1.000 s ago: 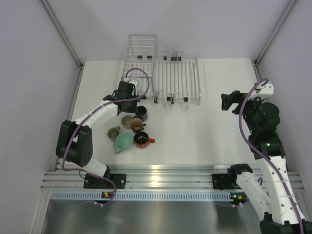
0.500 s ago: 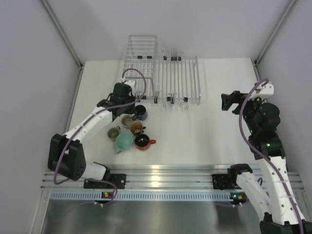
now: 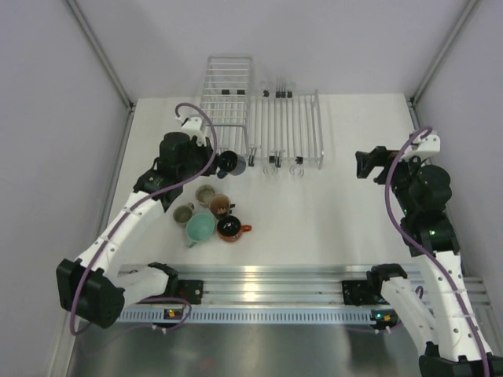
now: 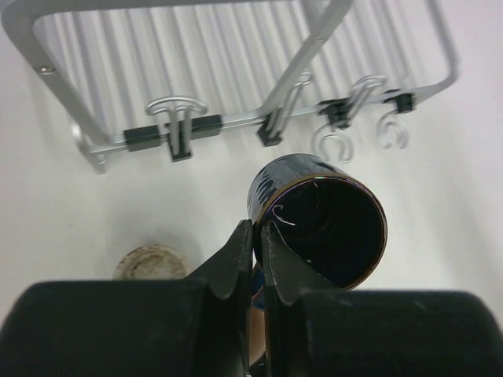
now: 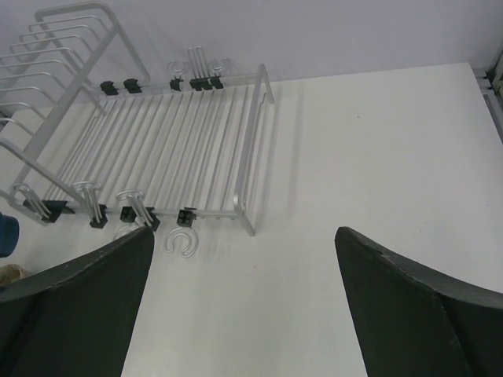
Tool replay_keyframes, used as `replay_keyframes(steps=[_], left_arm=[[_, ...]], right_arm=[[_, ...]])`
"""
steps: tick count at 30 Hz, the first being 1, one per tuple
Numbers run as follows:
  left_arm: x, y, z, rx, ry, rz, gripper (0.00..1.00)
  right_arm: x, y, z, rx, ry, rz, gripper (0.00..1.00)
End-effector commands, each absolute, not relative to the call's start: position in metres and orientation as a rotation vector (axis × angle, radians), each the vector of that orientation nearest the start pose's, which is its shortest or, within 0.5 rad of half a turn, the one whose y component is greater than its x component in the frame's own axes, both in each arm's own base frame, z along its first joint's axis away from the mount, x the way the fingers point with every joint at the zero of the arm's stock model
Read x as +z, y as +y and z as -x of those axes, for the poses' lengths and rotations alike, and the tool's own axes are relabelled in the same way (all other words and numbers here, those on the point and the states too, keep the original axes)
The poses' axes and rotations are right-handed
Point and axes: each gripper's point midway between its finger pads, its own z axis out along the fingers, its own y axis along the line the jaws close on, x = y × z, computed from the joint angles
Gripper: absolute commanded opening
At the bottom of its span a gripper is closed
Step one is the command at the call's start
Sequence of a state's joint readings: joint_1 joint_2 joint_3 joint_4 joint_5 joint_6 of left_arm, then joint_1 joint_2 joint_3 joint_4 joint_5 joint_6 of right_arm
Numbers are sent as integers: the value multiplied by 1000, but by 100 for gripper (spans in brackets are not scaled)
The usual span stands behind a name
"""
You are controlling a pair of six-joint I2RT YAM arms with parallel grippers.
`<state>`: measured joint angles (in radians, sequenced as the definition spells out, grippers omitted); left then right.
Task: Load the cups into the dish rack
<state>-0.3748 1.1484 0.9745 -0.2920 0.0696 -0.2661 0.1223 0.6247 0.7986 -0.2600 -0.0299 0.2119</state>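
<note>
My left gripper [image 3: 218,162] is shut on the rim of the dark blue cup [image 3: 230,162], holding it off the table just in front of the dish rack [image 3: 318,129]. In the left wrist view the fingers [image 4: 236,255] pinch the cup's wall [image 4: 318,220], its mouth facing the camera, below the rack's rim [image 4: 445,43]. The other cups stand grouped on the table: beige [image 3: 206,194], brown [image 3: 220,206], olive-grey [image 3: 183,214], mint-teal [image 3: 200,228] and orange-red [image 3: 229,227]. My right gripper [image 3: 369,163] hangs open and empty right of the rack [image 5: 189,133].
A taller box-shaped wire basket [image 3: 228,86] stands against the rack's left side. Wire hooks [image 3: 284,166] stick out from the rack's near edge on black clips. Grey walls enclose the table at the back and both sides.
The left arm has raised the dark blue cup away from the group of cups and carried it back toward the rack's near left corner. The right arm has not moved.
</note>
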Motion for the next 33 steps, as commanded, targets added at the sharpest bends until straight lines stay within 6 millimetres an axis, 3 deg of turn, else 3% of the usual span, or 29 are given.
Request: replay_keyframes(steps=[1,2,9,10,11,12,13,14,15,16,22,27,33], left_arm=[[316,-188,-322,-766,1781,-157,0],[335,-197,-312,-846,1714,-193,0],[384,-220,-260,-1195,1516,-247,0],[388,-221,-254,-1245,1504,-233,0],[396,-222,-247,-1282,1468,-241,0],[390,-226,-240,-1334,1464,-257,0],[406,-229,-234,-1419,1399,-251,0],[410,-232,-230,-1473,1374,-256,0],[423,-235,-217,-1583,1309,-285,0],[421,-239,-219,-1634,1309,-278,0],[442,-238,-214,-1797,1192,-237,0],[453,-233,-207,-1879,1100,-223,0],[451,-239,-211,-1898,1102,-226,0]], right_arm=[[320,61,-278,335,1630,5,99],[321,64,-279,347,1626,19,99],[332,102,-269,555,1566,155,99],[334,115,-261,634,1546,216,99],[352,123,-254,680,1464,256,99],[353,132,-248,768,1442,255,99],[361,145,-233,856,1392,319,99],[383,150,-225,894,1280,358,99],[382,158,-215,1001,1275,359,99],[401,161,-205,1028,1175,396,99],[430,174,-170,1259,1000,458,99],[433,183,-158,1423,932,474,99],[443,199,-156,1472,886,505,99]])
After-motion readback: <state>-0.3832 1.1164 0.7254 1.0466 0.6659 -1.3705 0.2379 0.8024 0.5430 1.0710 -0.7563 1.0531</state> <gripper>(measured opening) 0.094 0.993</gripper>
